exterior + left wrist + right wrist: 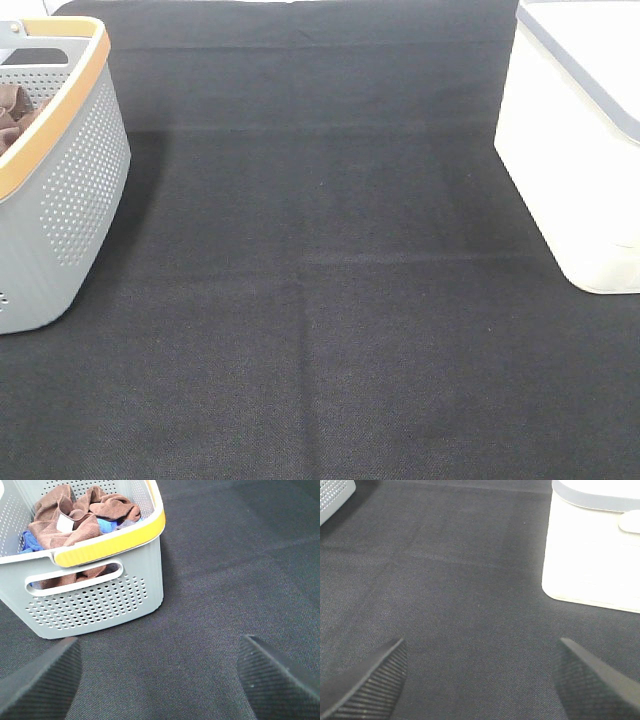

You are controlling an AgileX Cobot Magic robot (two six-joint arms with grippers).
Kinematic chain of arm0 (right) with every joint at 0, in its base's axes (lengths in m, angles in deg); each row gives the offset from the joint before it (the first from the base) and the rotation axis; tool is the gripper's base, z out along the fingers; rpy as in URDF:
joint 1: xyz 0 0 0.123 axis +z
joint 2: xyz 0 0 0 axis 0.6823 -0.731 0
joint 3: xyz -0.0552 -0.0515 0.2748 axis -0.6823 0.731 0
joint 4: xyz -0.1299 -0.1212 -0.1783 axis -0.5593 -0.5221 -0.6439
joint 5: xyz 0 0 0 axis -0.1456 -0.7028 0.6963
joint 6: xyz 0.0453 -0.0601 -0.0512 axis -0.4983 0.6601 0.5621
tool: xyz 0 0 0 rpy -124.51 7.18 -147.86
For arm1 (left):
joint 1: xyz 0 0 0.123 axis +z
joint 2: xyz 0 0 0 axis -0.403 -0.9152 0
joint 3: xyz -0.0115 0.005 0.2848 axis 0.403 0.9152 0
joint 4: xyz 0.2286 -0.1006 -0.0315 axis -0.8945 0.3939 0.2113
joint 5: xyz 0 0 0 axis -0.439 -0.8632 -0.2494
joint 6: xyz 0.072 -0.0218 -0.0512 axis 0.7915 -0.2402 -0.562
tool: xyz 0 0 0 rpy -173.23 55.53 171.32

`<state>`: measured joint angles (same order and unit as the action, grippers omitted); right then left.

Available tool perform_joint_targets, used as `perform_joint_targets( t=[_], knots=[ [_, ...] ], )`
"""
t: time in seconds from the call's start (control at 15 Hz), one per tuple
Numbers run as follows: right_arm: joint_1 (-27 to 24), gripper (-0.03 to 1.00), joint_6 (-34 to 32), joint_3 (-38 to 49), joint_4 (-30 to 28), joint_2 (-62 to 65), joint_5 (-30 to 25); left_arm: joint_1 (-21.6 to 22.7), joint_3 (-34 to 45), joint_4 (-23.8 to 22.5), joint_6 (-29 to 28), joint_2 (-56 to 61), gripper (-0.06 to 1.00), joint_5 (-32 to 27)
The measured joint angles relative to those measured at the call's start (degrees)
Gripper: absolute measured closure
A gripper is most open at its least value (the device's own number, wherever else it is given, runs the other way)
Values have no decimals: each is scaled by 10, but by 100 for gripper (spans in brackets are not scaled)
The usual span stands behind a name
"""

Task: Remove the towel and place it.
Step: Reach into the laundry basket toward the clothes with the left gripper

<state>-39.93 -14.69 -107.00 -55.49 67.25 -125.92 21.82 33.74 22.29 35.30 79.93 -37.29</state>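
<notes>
The rust-brown towel (75, 517) lies crumpled inside the grey perforated basket (95, 600) with a yellow-orange rim, on top of a blue cloth (106, 526). In the exterior high view the basket (70, 190) stands at the far left and a bit of the towel (12, 110) shows inside. My left gripper (159, 680) is open and empty, over the black mat in front of the basket. My right gripper (479, 680) is open and empty, over the mat near the white box. Neither gripper shows in the exterior high view.
A white lidded box (580, 150) stands at the right edge; it also shows in the right wrist view (592, 545). A black mat (320, 300) covers the table between basket and box.
</notes>
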Motion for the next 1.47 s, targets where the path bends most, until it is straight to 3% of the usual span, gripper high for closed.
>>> perform_joint_targets(
  t=[1.47],
  knots=[
    [0, 21, 0, 0, 0, 0, 0, 0, 0, 0, 0, 0, 13, 0]
  ],
)
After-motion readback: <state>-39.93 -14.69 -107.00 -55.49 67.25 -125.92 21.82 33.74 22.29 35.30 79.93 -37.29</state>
